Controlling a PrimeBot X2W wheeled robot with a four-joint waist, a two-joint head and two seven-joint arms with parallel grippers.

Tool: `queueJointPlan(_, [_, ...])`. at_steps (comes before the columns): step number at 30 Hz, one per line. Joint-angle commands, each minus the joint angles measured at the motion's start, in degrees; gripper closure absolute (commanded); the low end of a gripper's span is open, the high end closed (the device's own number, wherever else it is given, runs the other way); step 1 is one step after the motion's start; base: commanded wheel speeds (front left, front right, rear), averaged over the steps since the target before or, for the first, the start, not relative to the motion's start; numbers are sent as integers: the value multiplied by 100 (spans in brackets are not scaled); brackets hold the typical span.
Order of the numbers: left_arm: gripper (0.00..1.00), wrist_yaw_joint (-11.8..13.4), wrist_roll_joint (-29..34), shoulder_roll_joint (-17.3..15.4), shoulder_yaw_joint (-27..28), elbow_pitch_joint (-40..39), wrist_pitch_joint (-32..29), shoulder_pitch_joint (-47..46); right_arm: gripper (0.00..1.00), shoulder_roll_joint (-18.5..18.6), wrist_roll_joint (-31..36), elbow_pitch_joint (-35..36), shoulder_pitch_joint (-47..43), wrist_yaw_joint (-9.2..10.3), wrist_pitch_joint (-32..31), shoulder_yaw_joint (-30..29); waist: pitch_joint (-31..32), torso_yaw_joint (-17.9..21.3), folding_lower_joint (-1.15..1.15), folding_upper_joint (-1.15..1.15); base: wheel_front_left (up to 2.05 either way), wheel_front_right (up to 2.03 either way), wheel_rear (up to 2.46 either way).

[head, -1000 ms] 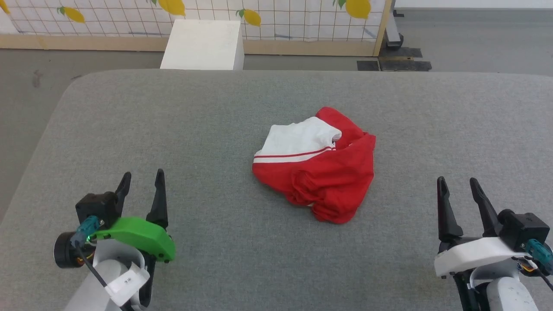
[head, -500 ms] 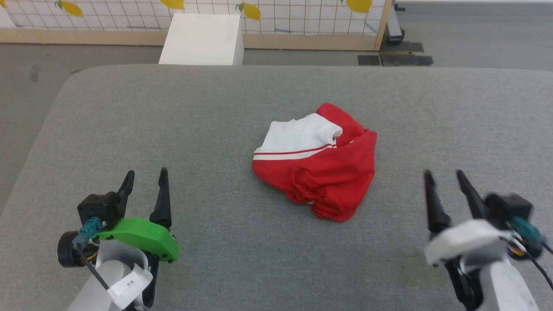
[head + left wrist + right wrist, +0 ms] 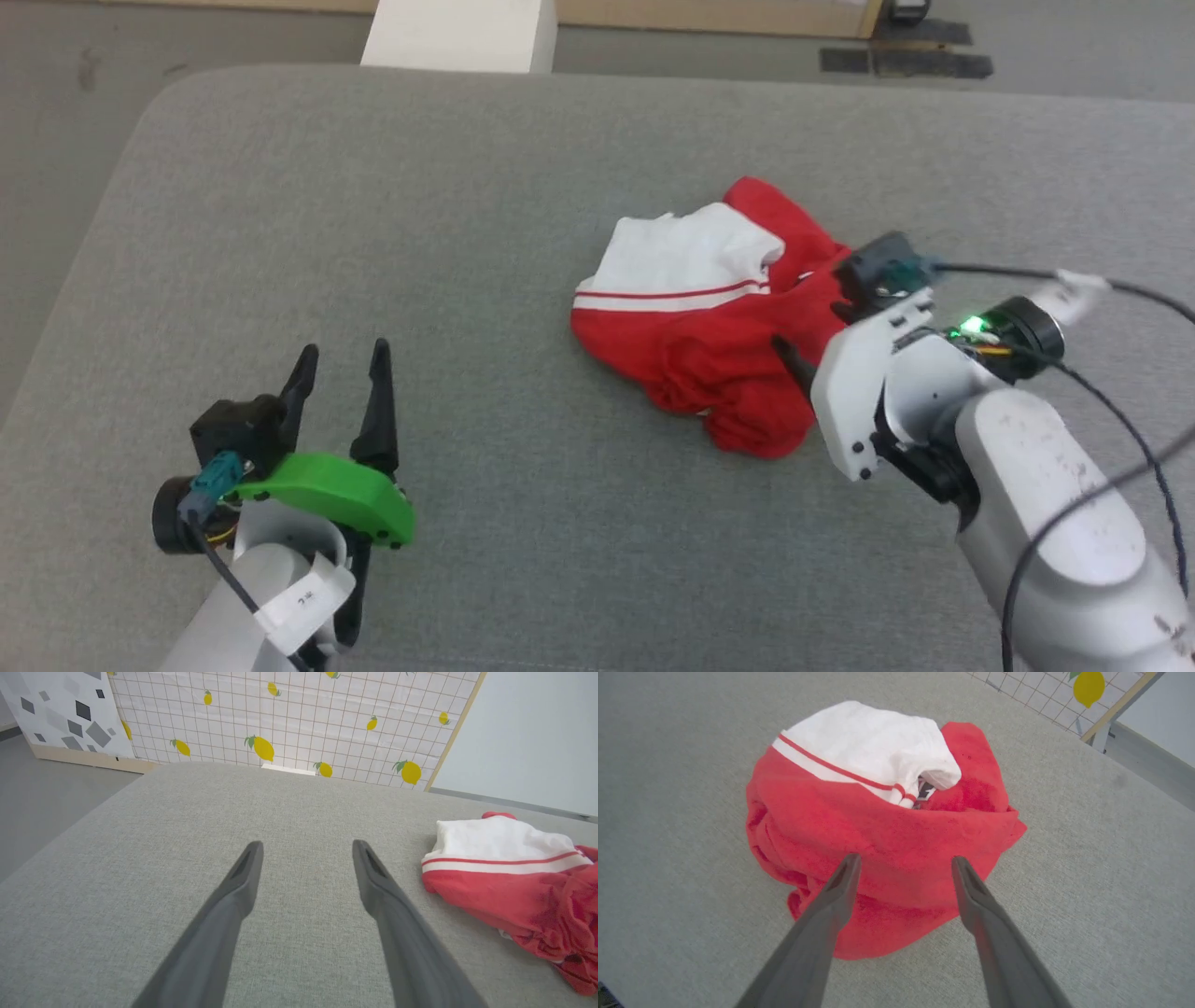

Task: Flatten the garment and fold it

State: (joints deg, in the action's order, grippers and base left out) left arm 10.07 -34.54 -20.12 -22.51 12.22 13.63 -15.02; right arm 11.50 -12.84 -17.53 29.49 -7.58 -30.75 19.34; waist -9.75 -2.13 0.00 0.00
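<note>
Jersey (image 3: 709, 345): crumpled heap mid grey table (image 3: 373, 187), white sleeve (image 3: 686, 257) on top. My right gripper (image 3: 906, 859), parked near me a second ago, now over heap's near red fold, jaws wide, empty. Reads as start of first flattening pull. Left gripper (image 3: 344, 347) wide, empty, well apart. No clear heading; faint long axis from sleeve to red lobe, far-left to near-right.
</note>
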Motion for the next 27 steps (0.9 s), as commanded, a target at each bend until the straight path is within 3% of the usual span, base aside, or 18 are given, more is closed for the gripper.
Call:
queueJointPlan(1, [0,-21,2,40,-10,3,7,-129,0,102,-19,-78,166,9,-296,141,-238,-213,0,0,0,0,0])
queueJointPlan(7, [0,-40,29,160,-22,32,54,-249,0,301,54,-403,594,9,-1043,652,-543,-470,0,0,0,0,0])
queueJointPlan(15, [0,-118,81,287,-48,157,98,-372,0,397,-227,-841,595,9,-1358,1212,-664,-663,0,0,0,0,0])
queueJointPlan(16, [0,-129,82,297,-44,177,102,-375,45,406,-293,-870,592,9,-1356,1214,-656,-662,0,0,0,0,0])
queueJointPlan(18, [0,-146,82,301,-33,216,107,-361,100,431,-384,-881,615,9,-1228,1176,-608,-633,0,0,0,0,0])
queueJointPlan(23, [0,-187,82,281,-25,288,115,-323,100,396,-612,-801,664,9,-690,630,-416,-498,0,0,0,0,0])
queueJointPlan(27, [0,-209,76,231,-15,320,117,-256,100,320,-650,-515,484,9,-117,-273,-145,-312,0,0,0,0,0])
